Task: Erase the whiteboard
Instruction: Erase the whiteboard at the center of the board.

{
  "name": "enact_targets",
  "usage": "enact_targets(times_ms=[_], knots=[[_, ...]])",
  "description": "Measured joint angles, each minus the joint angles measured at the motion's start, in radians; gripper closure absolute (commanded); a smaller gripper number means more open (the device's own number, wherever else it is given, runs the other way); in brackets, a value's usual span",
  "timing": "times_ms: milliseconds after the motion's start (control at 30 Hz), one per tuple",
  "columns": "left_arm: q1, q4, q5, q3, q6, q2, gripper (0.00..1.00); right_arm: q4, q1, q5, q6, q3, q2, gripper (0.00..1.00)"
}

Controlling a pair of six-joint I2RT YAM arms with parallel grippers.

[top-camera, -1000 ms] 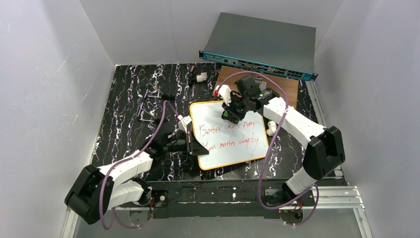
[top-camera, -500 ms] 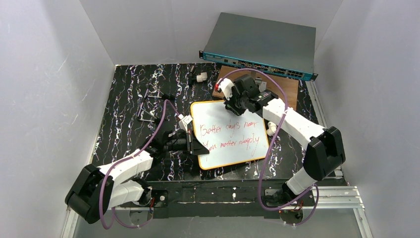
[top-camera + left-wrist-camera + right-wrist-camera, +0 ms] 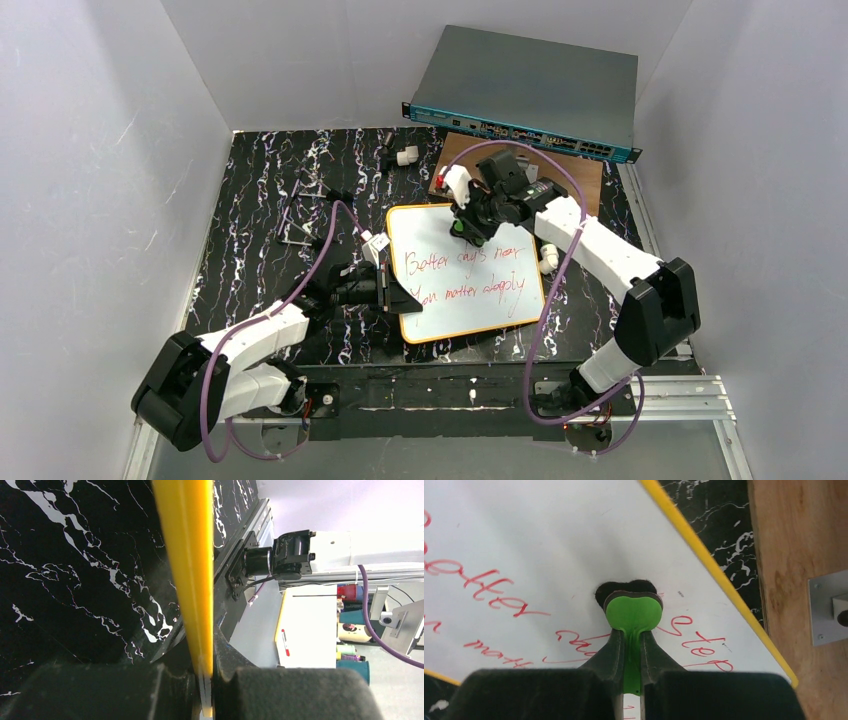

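Red handwriting (image 3: 437, 263) runs in two lines across the whiteboard (image 3: 470, 312). The top line starts with "Better", and the lower one looks like "You matter deeply". The other words look like "days near".

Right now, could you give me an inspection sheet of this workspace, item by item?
Surface: black marbled tabletop.
Job's things: whiteboard, red handwriting not yet erased; green eraser, its black pad on the board near the far edge.
Clutter: network switch, wooden board and small white part at the back.
End effectors: left end effector shut on the whiteboard's yellow rim; right end effector shut on the green eraser.
Cables: purple cable along each arm.
Surroundings: plain grey walls.
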Motion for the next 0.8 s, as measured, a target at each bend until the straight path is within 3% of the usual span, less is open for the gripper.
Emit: enact_targets(times_ms=[200,367,633,800], knots=[[0.000,0.000,0.000,0.000,-0.001,0.000,1.00,0.064,0.006,0.189,0.082,0.030,0.021,0.99],[0.000,-0.004,-0.001,0.000,-0.003,0.000,1.00,0.117,-0.001,0.258,0.037,-0.004,0.018,0.99],[0.000,-0.003,0.005,0.000,0.003,0.000,1.00,0.022,-0.013,0.071,-0.113,-0.058,-0.040,0.99],[0.000,-0.002,0.006,0.000,0.009,0.000,1.00,-0.006,-0.012,-0.012,-0.064,-0.050,-0.039,0.99]])
